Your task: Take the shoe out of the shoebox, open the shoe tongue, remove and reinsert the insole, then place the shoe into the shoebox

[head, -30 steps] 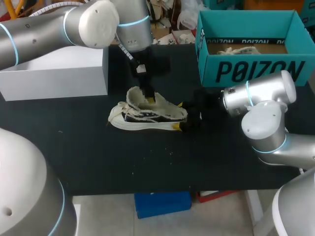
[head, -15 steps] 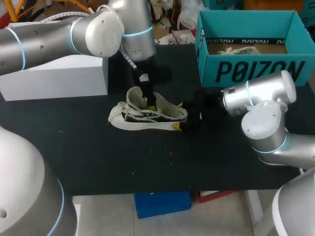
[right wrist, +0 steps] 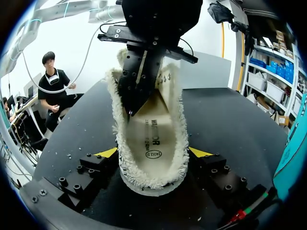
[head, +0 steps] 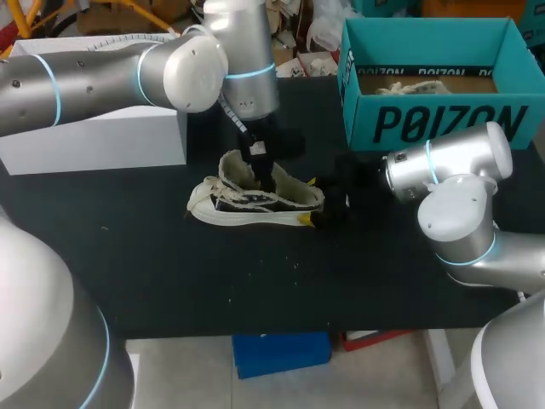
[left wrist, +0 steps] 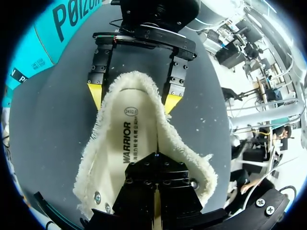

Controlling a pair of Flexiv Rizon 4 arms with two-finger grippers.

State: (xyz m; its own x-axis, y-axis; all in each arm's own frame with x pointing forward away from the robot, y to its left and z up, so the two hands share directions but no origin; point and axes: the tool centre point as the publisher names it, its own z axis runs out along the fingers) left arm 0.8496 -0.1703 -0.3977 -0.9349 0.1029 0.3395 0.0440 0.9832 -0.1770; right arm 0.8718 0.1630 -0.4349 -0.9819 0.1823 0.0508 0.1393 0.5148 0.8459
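Observation:
A cream canvas shoe [head: 255,200] with frayed edges lies on the black table, toe toward the left. My left gripper [head: 266,177] is shut and pokes down into the shoe's opening. In the left wrist view its closed black fingers [left wrist: 156,167] press on the printed insole [left wrist: 127,139]. My right gripper [head: 313,200] stands at the heel. Its yellow fingertips [right wrist: 108,152] touch the heel from both sides, so it is holding the shoe [right wrist: 153,143]. The teal shoebox [head: 443,123] stands open at the back right.
A white box [head: 94,132] sits at the back left under my left arm. The other shoe lies inside the shoebox. Small crumbs dot the table in front of the shoe.
My left gripper has moved right and down, deeper into the shoe's opening. The right arm and the shoe have stayed put.

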